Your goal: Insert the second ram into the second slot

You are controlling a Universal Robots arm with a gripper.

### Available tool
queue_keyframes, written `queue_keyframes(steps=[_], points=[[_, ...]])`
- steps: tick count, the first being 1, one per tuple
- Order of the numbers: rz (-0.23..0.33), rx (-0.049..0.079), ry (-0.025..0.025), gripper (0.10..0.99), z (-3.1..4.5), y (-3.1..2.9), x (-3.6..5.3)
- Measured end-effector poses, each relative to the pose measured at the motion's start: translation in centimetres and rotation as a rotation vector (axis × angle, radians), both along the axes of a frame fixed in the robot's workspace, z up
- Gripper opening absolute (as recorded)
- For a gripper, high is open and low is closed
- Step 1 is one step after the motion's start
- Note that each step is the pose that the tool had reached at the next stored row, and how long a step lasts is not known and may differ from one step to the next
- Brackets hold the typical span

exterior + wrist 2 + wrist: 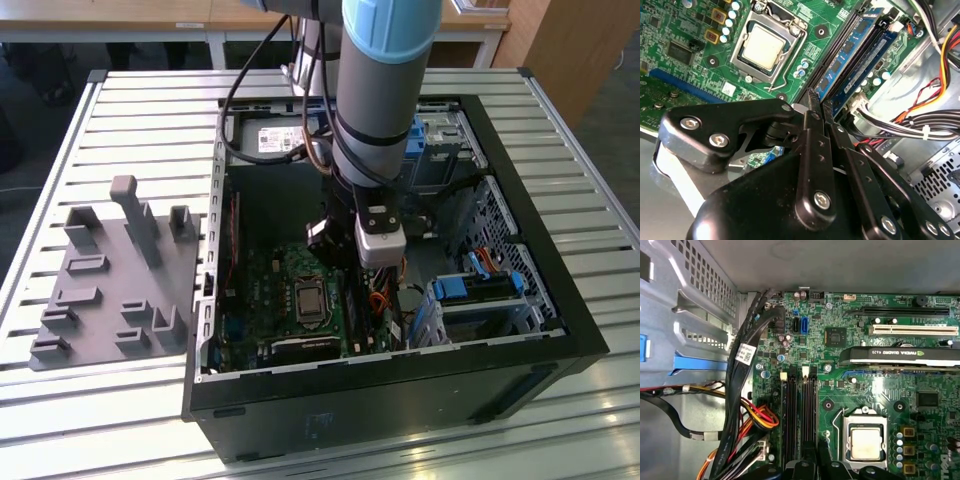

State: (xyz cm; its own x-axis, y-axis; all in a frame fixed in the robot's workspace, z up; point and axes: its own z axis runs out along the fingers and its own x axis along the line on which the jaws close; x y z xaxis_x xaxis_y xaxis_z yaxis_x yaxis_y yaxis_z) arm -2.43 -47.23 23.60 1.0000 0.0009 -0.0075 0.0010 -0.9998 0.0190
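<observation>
Inside the open computer case (560,300), my gripper (350,285) hangs low over the memory slots (800,415) beside the processor socket (762,47). In the second wrist view, two dark blue memory sticks stand edge-up in neighbouring slots. The second ram (852,50) is the one whose near end lies right at my fingertips (813,97). My gripper (820,100) is nearly shut, its black fingers slightly apart with a narrow gap between them. Whether the tips touch the stick's edge I cannot tell. The fingers (807,470) also show over the slots' end in the first wrist view.
Bundled black, red and orange cables (920,125) run close beside the slots. A graphics card (900,357) lies across the green motherboard (840,335). Blue drive bays (480,290) fill the case's right side in the exterior view. A grey fixture plate (110,280) lies outside, at that view's left.
</observation>
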Motion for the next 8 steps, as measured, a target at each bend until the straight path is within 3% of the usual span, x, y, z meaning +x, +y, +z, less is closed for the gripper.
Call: queue_keyframes(steps=[8], points=[[-0.014, 0.009, 0.0, 0.137, -0.48, -0.13, 0.0]])
